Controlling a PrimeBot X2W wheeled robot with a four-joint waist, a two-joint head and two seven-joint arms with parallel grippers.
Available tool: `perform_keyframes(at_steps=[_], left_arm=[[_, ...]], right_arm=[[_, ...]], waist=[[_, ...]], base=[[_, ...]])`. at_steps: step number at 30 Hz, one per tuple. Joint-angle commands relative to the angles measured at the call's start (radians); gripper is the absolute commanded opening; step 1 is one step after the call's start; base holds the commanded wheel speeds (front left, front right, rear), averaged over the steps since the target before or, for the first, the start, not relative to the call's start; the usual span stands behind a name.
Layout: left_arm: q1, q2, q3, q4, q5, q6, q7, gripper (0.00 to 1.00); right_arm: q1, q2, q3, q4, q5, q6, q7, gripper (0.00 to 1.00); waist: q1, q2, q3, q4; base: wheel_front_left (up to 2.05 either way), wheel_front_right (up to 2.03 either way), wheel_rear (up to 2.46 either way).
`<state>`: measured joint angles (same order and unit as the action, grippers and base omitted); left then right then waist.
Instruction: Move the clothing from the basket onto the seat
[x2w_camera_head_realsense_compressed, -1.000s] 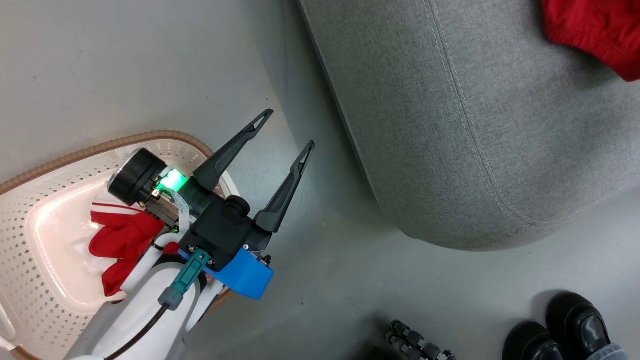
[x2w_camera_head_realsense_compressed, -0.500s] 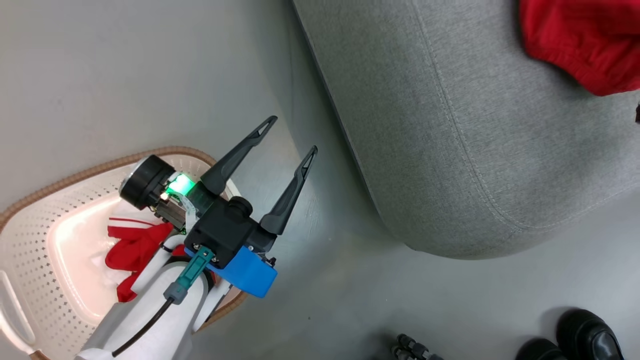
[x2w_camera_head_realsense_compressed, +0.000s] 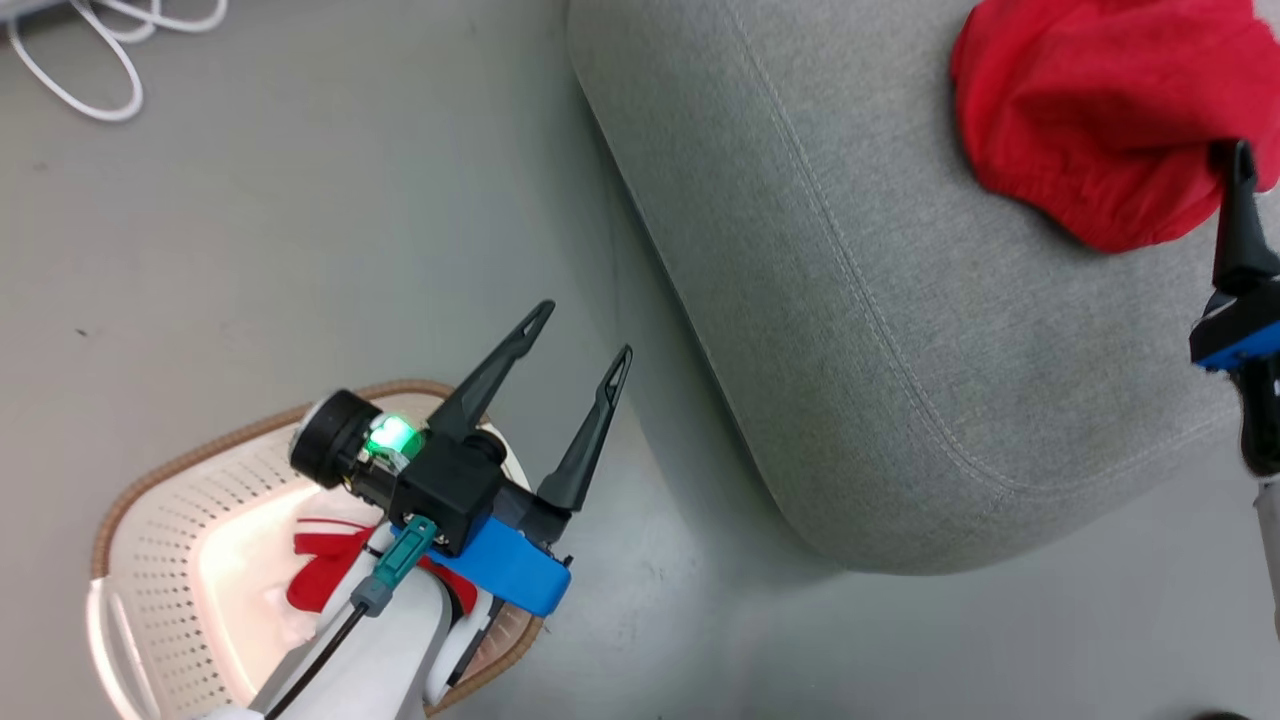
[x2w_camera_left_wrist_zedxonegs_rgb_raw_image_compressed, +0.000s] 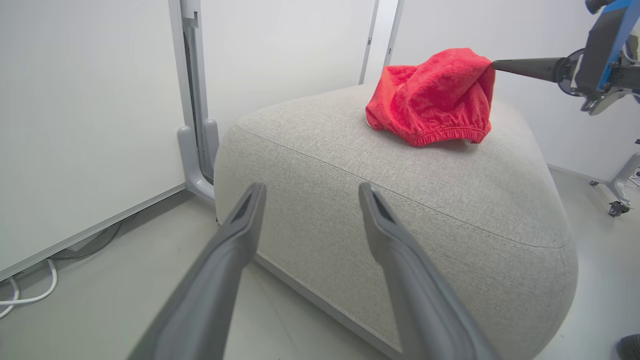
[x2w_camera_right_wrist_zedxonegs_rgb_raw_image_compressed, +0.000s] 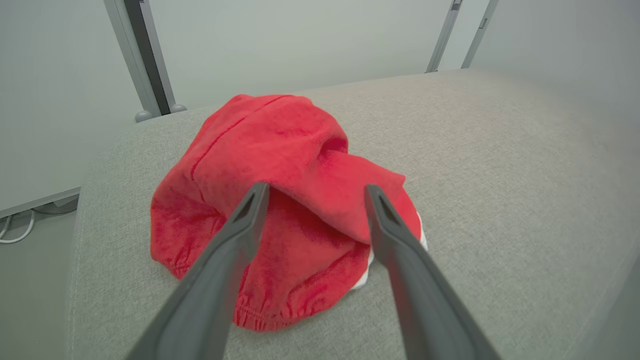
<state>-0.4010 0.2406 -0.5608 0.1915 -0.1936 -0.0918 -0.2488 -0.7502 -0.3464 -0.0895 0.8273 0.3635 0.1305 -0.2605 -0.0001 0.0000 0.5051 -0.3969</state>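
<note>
one garment (x2w_camera_head_realsense_compressed: 1080, 130) on one seat (x2w_camera_head_realsense_compressed: 900, 330); one basket (x2w_camera_head_realsense_compressed: 165, 535)

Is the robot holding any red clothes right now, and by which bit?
Nothing is held. The right gripper stands open around a fold of the red garment lying on the seat; the left gripper is open and empty.

I have bare floor (x2w_camera_head_realsense_compressed: 300, 250) left of my left claw (x2w_camera_head_realsense_compressed: 585, 328); the seat (x2w_camera_head_realsense_compressed: 850, 300) blocks the way ahead and right.
</note>
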Motion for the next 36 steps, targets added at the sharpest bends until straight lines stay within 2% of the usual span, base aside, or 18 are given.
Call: perform_keyframes(at_steps=[1, 7, 12, 19, 31, 36], left_arm=[[0.013, -0.007, 0.004, 0.014, -0.006, 0.004, -0.007, 1.0], [0.057, -0.04, 0.03, 0.065, -0.037, 0.018, -0.017, 1.0], [0.128, -0.076, 0.089, 0.055, -0.062, 0.03, -0.017, 1.0], [0.219, -0.117, 0.163, 0.055, -0.061, 0.025, -0.017, 1.0], [0.304, -0.156, 0.256, 0.074, -0.033, 0.003, -0.018, 1.0], [0.321, -0.166, 0.283, 0.082, -0.024, -0.006, -0.018, 1.0]], right_arm=[[0.028, -0.01, 0.008, -0.009, 0.007, 0.001, 0.002, 1.0], [0.116, -0.003, 0.032, -0.071, 0.013, 0.001, 0.008, 1.0], [0.202, 0.019, 0.039, -0.146, -0.021, 0.001, 0.008, 1.0], [0.336, 0.051, 0.022, -0.266, -0.055, 0.001, 0.039, 1.0], [0.546, 0.114, -0.043, -0.513, -0.133, 0.001, 0.117, 1.0], [0.616, 0.173, -0.063, -0.609, -0.18, 0.001, 0.149, 1.0]], waist=[[0.0001, 0.0, -0.064, 0.02], [0.0001, 0.0, -0.16, 0.046], [0.0001, 0.0, -0.245, 0.066], [0.0001, 0.0, -0.35, 0.11], [0.0001, 0.0, -0.445, 0.218], [0.0001, 0.0, -0.471, 0.267]], base=[[0.0, 0.0, 0.0], [0.0, 0.0, 0.0], [0.0, 0.0, 0.0], [0.0, 0.0, 0.0], [0.0, 0.0, 0.0], [0.0, 0.0, 0.0]])
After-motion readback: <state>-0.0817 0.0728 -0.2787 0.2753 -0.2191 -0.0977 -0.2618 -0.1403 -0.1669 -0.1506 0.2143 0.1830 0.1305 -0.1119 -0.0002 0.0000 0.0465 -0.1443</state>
